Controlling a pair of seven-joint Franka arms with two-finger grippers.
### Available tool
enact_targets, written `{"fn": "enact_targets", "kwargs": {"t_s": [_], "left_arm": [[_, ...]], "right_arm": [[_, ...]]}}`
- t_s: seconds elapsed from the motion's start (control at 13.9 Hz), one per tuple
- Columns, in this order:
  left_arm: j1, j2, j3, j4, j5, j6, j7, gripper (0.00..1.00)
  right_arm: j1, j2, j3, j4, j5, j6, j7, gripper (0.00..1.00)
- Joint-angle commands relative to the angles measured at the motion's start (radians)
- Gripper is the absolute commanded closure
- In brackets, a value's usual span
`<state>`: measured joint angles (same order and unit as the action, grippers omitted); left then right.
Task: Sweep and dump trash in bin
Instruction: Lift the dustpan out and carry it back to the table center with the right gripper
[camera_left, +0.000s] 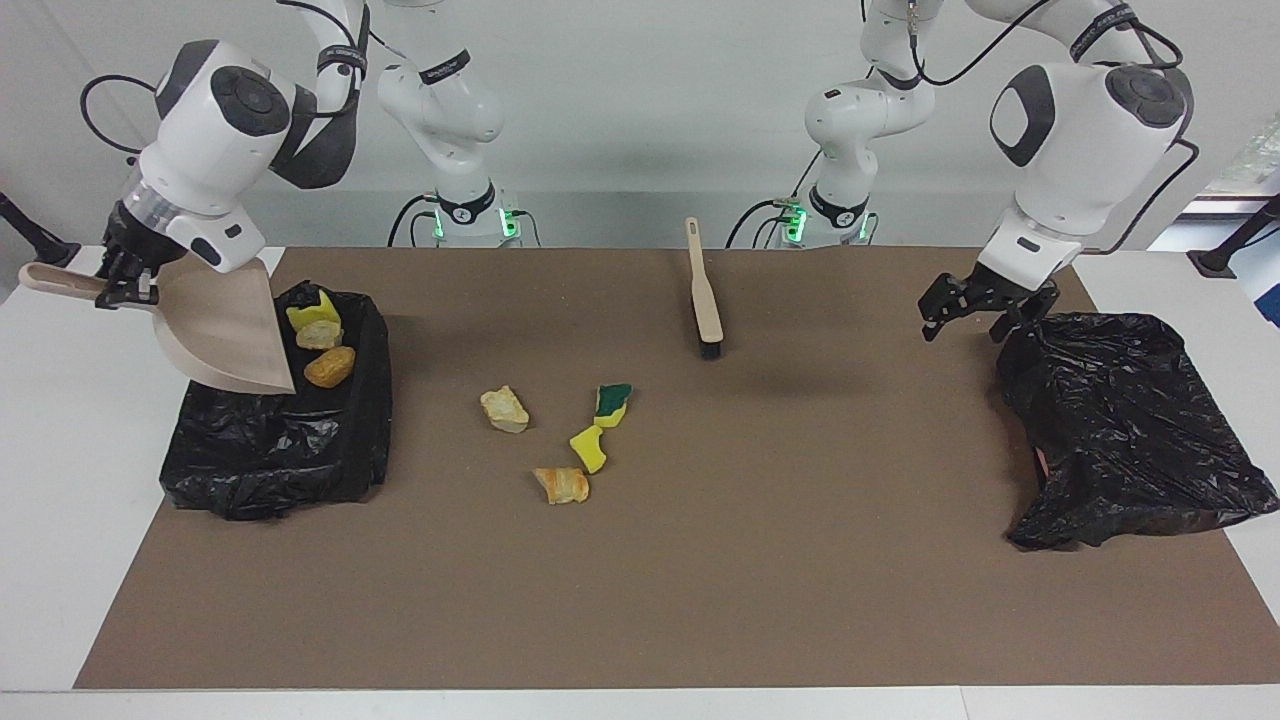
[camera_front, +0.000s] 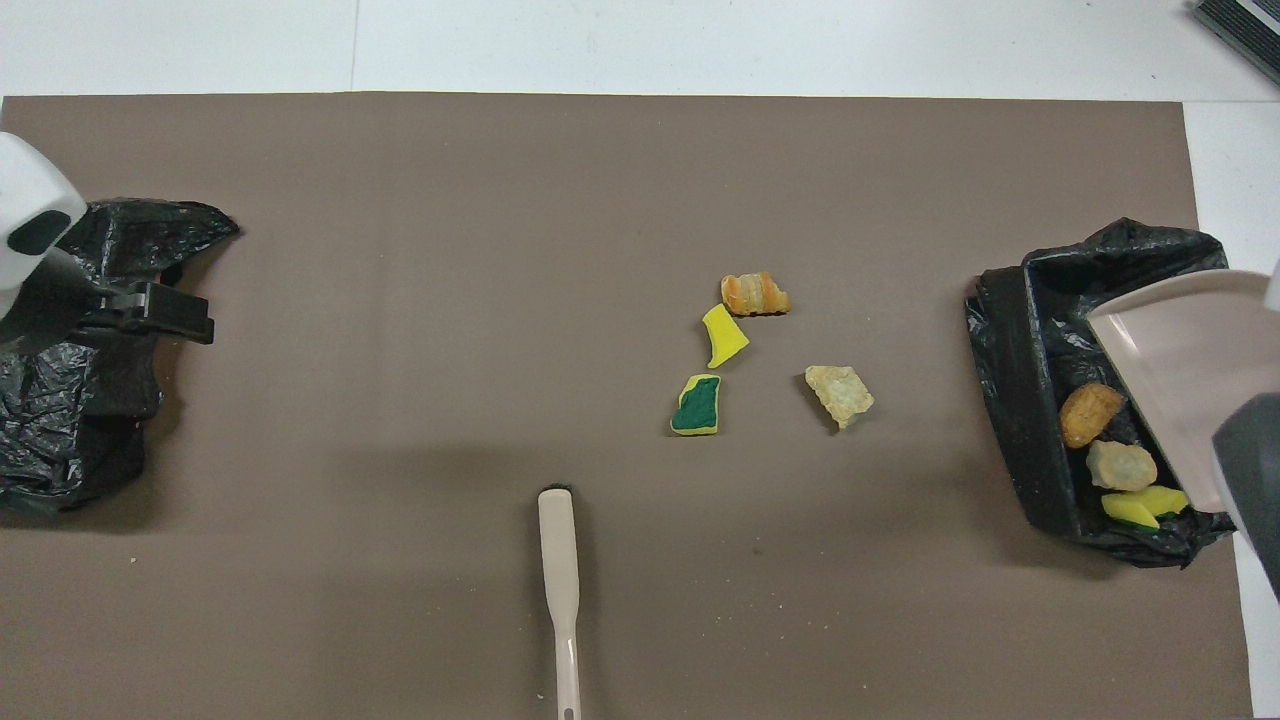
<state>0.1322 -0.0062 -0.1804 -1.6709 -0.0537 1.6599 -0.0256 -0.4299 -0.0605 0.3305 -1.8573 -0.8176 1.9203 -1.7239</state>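
My right gripper (camera_left: 122, 284) is shut on the handle of the beige dustpan (camera_left: 225, 325), which hangs tilted over the black-lined bin (camera_left: 270, 470) at the right arm's end. Three scraps lie in the bin: a yellow sponge piece (camera_left: 312, 312), a beige chunk (camera_left: 319, 335) and a golden-brown chunk (camera_left: 329, 367). Several scraps lie mid-mat: a beige chunk (camera_left: 504, 410), a green-backed sponge (camera_left: 612, 404), a yellow sponge (camera_left: 589, 448) and a golden chunk (camera_left: 562, 485). My left gripper (camera_left: 968, 322) is open and empty over the edge of a black bag (camera_left: 1130, 430).
The beige hand brush (camera_left: 705, 290) lies on the brown mat (camera_left: 800, 560), nearer to the robots than the loose scraps, bristles pointing away from the robots. The crumpled black bag sits at the left arm's end. The overhead view shows the bin (camera_front: 1020, 400) and the brush (camera_front: 560, 590).
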Motion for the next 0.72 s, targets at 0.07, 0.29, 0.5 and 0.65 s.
{"fn": "enact_targets", "kwargs": {"t_s": [0.07,0.29,0.5,0.65], "left_arm": [[-0.152,-0.032,0.162,0.043,0.023,-0.101,-0.008,0.0],[-0.167,-0.074,0.177,0.033,0.023,-0.12,-0.005,0.0],[-0.166,-0.08,0.176,0.03,0.021,-0.141,0.003,0.0],[-0.166,-0.08,0.177,0.031,0.021,-0.135,-0.004,0.0]], "right_arm": [[0.098,0.025,0.024,0.053,0.069,-0.121,0.359,1.0],[0.175,0.068,0.025,0.14,0.24,-0.236,0.712,1.0],[0.308,0.193,0.028,0.292,0.336,-0.334,1.054,1.0],[0.38,0.304,0.028,0.406,0.379,-0.369,1.246,1.0]]}}
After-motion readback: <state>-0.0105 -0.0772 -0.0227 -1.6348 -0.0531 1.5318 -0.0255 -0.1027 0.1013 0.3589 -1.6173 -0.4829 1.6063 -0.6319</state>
